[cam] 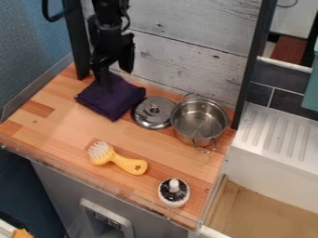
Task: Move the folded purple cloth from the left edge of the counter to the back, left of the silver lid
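The black gripper (107, 76) hangs at the upper left of the camera view, its lower end at a folded dark purple cloth (115, 99) near the back of the wooden counter. I cannot tell whether it grips the cloth. Right of the cloth lies a round metal lid (153, 113) with a knob, close beside an uncovered steel pot (199, 122) with wire handles. A yellow brush (119, 160) with pale bristles rests mid-counter. Nearer the front edge stands a small round white-and-black object (174, 192) with a white knob on top.
The wooden counter (53, 122) has a clear raised strip along its front edge. Behind it stands a whitewashed plank wall (180, 60) between dark posts. At the right are a white ribbed drainboard (276, 132) and a sink basin (264, 211) with a tan bottom.
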Robot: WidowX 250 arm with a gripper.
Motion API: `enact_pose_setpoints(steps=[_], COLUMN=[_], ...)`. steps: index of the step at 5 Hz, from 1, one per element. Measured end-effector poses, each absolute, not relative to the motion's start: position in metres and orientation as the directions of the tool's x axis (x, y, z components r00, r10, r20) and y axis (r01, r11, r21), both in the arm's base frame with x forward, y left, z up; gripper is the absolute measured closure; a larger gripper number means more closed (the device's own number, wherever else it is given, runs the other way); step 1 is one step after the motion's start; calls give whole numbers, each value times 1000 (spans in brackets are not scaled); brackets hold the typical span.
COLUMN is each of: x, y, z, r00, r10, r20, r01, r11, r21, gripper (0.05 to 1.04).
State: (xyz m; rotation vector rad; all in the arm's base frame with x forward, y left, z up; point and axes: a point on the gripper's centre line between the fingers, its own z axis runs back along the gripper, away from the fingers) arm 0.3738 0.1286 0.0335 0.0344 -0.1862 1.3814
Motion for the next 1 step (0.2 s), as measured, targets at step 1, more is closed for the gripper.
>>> enact_pose_setpoints(steps=[1], x=[362], y=[129], z=[35], r00=[178], r10=[969], r20=[170], r01=[-981], r11=[189], r21=[-49], gripper=[84])
